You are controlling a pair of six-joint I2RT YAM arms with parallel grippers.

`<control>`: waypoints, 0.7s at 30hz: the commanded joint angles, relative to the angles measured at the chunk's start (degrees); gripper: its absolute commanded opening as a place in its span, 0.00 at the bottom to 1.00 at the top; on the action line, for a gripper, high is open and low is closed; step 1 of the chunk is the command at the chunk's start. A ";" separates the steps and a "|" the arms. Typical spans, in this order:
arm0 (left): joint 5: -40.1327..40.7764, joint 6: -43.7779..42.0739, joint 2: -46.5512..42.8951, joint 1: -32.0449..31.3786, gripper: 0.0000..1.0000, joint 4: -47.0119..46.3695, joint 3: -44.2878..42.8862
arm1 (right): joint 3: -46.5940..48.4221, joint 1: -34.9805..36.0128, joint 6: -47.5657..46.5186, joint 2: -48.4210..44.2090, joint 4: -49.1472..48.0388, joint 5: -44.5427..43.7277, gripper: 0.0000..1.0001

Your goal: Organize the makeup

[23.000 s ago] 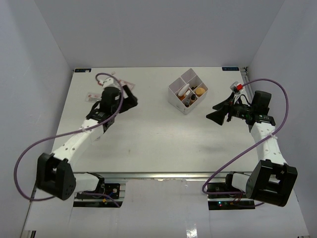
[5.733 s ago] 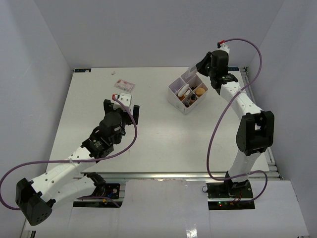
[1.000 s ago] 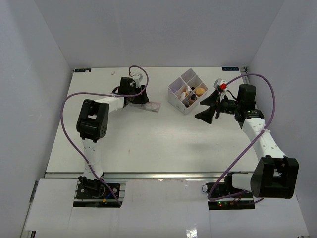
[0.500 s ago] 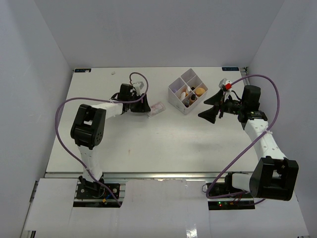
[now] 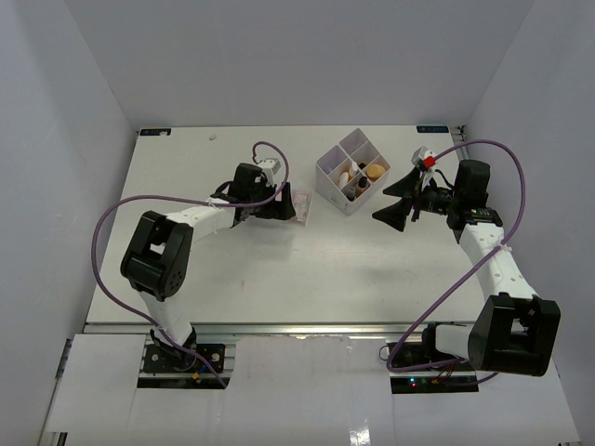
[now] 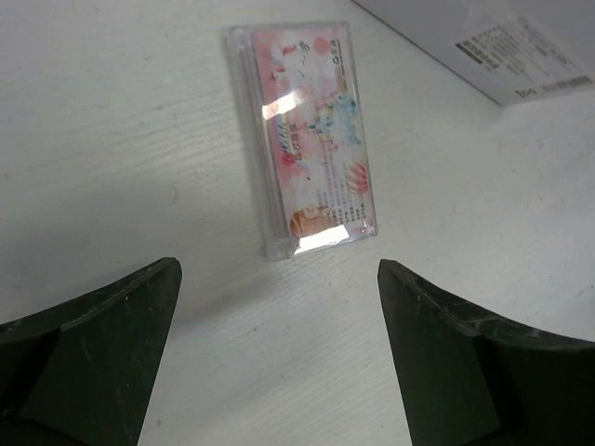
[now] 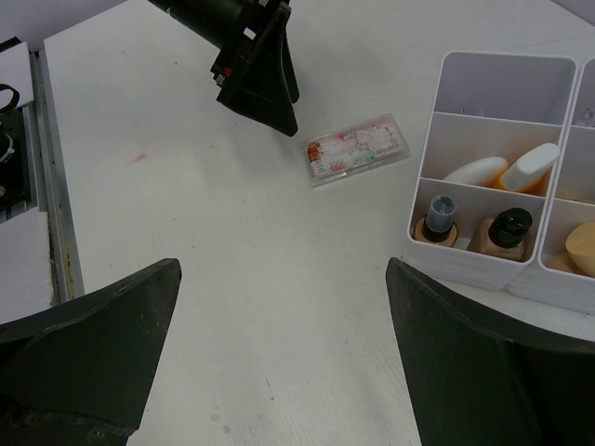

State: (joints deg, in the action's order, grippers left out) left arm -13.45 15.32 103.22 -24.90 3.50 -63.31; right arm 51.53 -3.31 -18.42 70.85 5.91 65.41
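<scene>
A flat clear case with a pink print (image 6: 305,190) lies on the table, just left of the white six-compartment box (image 5: 327,179). My left gripper (image 6: 279,311) is open just left of the case, its fingers apart from it. The case (image 5: 299,206) lies to the right of the left gripper (image 5: 284,209). In the box stand an orange tube with a white cap (image 7: 521,167), two beige bottles (image 7: 437,221) and a tan sponge (image 7: 581,246). My right gripper (image 7: 282,269) hangs open and empty to the right of the box.
The box's far compartment (image 7: 507,84) looks empty. The box's corner with a printed label (image 6: 502,56) shows beyond the case. Both purple cables loop above the arms. The grey walls close in the table at the back and sides.
The left gripper carried the case to the right toward the box, then opened and let it go; the case now lies flat. The right gripper has barely moved.
</scene>
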 commanded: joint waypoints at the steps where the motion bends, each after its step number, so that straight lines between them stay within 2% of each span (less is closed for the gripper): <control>1: 4.83 1.07 -4.19 -0.45 0.98 -0.36 -1.31 | -0.22 -0.29 -0.02 -1.06 -1.43 1.74 0.98; 6: 11.10 2.99 -2.47 -4.27 0.98 1.04 -3.80 | -0.29 -0.38 -0.04 -0.71 -1.43 1.65 0.98; 9: 20.11 3.71 0.21 -8.24 0.98 3.46 -7.14 | -0.29 -0.53 0.05 -0.56 -1.43 1.48 0.98; 13: 28.01 2.98 3.65 -11.42 0.98 5.71 -10.54 | -0.29 -0.88 0.19 -0.55 -1.43 1.55 0.98; 21: 34.80 1.50 10.84 -13.33 0.98 7.66 -16.70 | -0.29 -1.17 0.22 -0.45 -1.43 1.83 0.98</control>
State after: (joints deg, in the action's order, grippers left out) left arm 14.84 17.62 112.27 -38.22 9.05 -77.00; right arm 51.53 -4.14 -18.41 70.85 5.91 65.84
